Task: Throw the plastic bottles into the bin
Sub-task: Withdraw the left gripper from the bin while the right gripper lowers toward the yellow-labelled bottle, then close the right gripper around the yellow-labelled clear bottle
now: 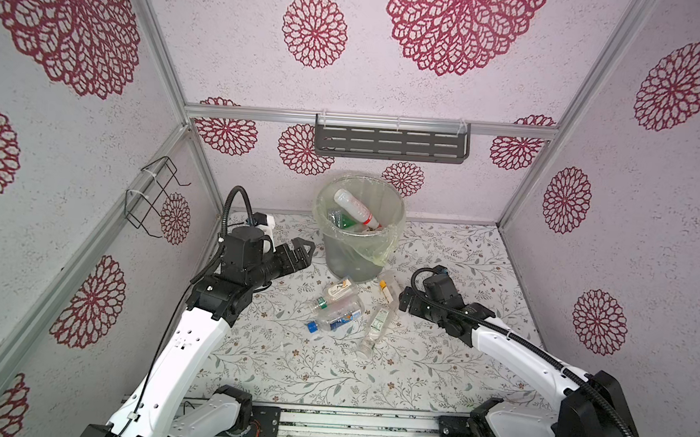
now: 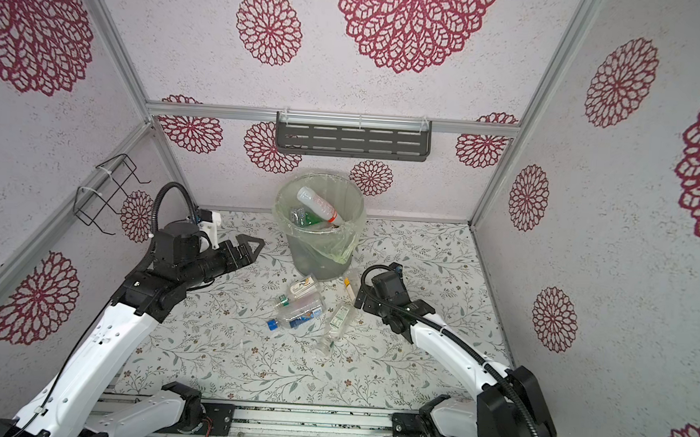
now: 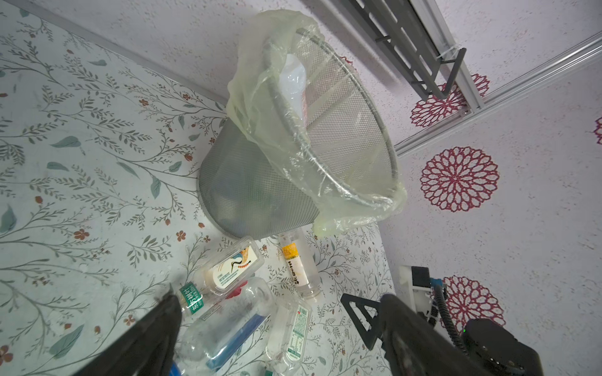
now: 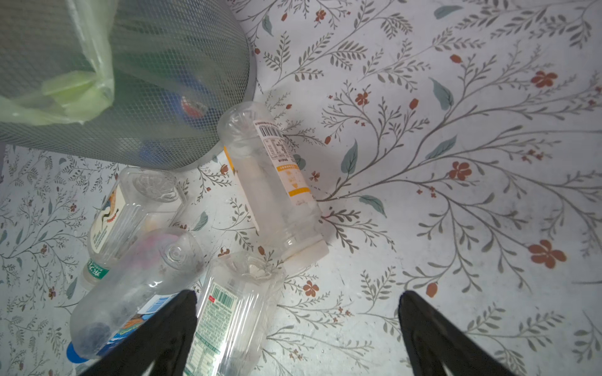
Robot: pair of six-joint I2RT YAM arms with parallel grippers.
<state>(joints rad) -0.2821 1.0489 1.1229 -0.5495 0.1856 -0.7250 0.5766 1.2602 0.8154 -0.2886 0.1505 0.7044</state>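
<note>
Four plastic bottles on floral tabletop

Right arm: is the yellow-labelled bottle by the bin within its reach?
Probably yes: the right gripper is open beside the yellow-labelled bottle, which lies uncovered, though the bin crowds its base.

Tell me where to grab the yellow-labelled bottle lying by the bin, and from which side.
Take the yellow-labelled bottle across its round mid-body, on the label, coming down from above. It lies flat with its base toward the bin, so that end is crowded, while the table beside one flank is bare. The open right pincer sits close by its cap end.
</note>
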